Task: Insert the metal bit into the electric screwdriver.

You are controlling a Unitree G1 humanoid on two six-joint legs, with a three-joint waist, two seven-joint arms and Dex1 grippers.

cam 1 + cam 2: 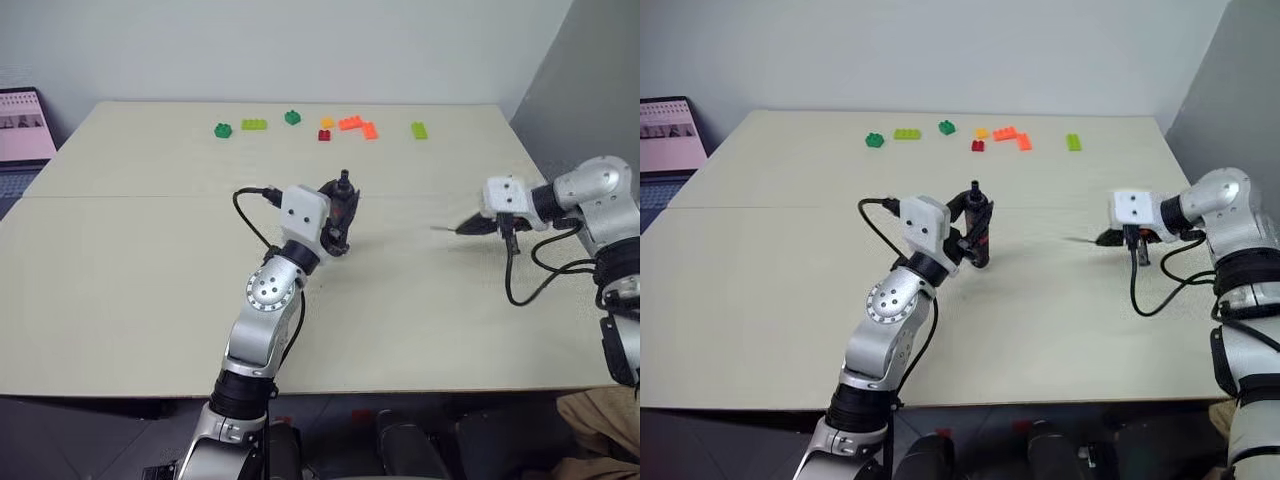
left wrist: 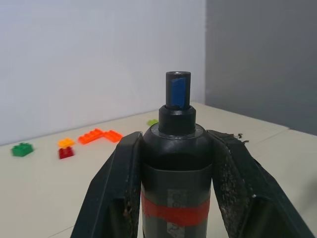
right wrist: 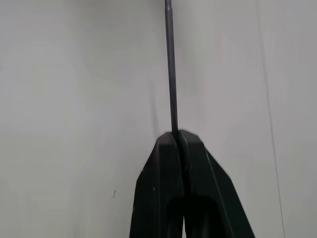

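My left gripper (image 1: pixel 338 215) is shut on the electric screwdriver (image 2: pixel 176 163), a black cylinder with a red band, held upright over the middle of the table with its tip (image 1: pixel 345 178) pointing up. From the left wrist the tip is seen from the side between the two fingers (image 2: pixel 119 188). To the right, my right gripper (image 1: pixel 470 228) is shut on the metal bit (image 3: pixel 171 69), a thin dark rod that sticks out of the fingertips (image 3: pixel 181 141) toward the left. The bit's free end (image 1: pixel 437 228) hangs above the table, well apart from the screwdriver.
Several toy bricks lie along the table's far side: green ones (image 1: pixel 222 130) (image 1: pixel 419 130), two orange ones, a yellow one and a red one (image 1: pixel 324 135). A laptop (image 1: pixel 22 135) stands beyond the table's left edge. A grey wall (image 1: pixel 590 80) rises at the right.
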